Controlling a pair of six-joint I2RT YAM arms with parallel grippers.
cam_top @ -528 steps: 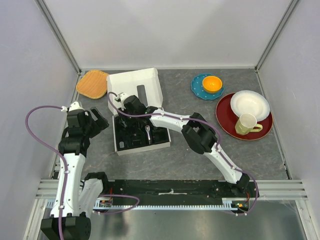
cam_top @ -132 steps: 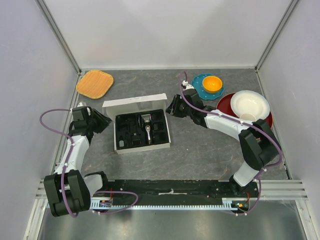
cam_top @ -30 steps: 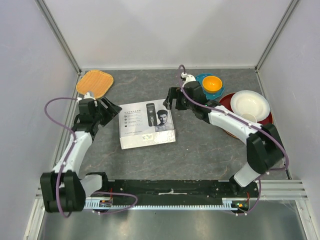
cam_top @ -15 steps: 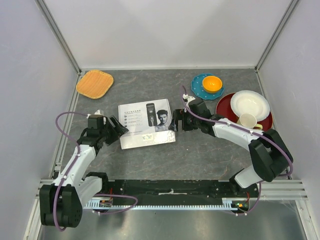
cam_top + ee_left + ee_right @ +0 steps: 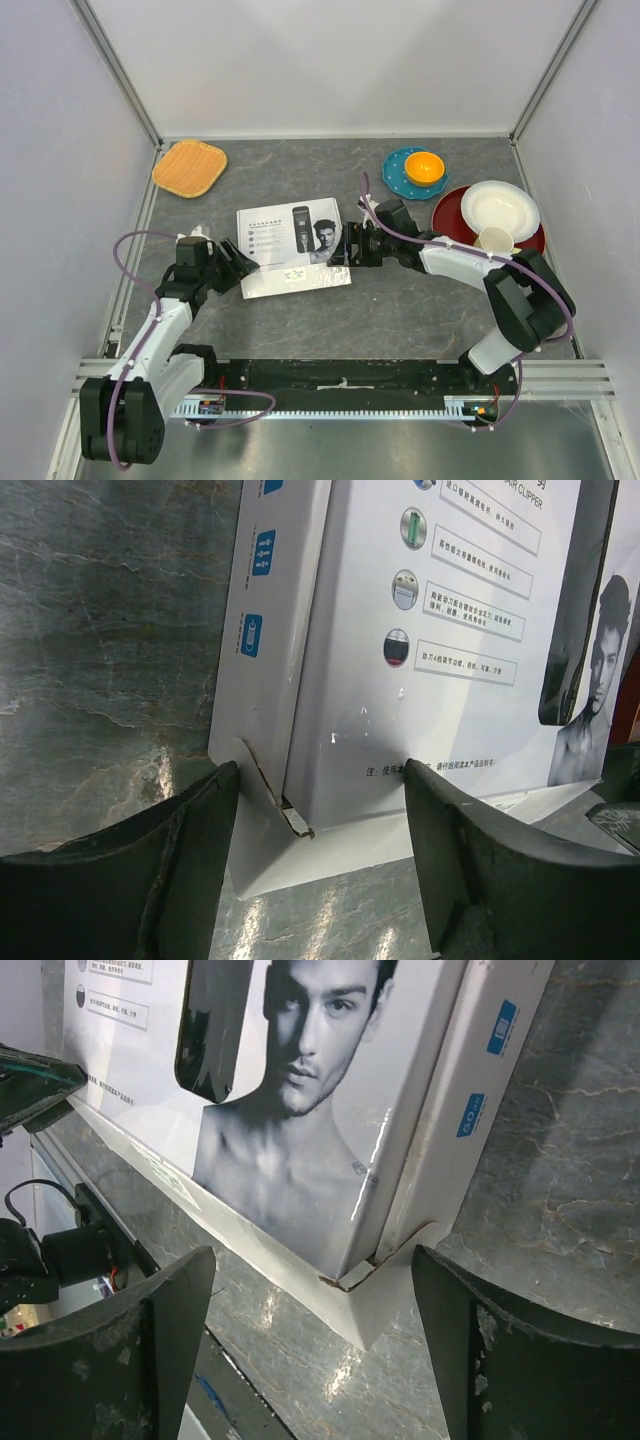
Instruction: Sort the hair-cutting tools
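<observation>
I am holding my left hand (image 5: 236,263) open at the box's (image 5: 293,240) 9 o'clock side on the desk (image 5: 420,310). My right hand (image 5: 349,245) is gaping wide at 3 o'clock.

One box (image 5: 293,250) lies mid-frame, and one mat (image 5: 189,167) is at upper left. On the right are two plates (blue plate (image 5: 397,175), red plate (image 5: 455,240)), two bowls (orange bowl (image 5: 424,167), white bowl (image 5: 499,208)) and one cup (image 5: 492,240).

Bright, even light with faint shadows; glare on the white box (image 5: 300,1180); wrist-view foregrounds blurred.
</observation>
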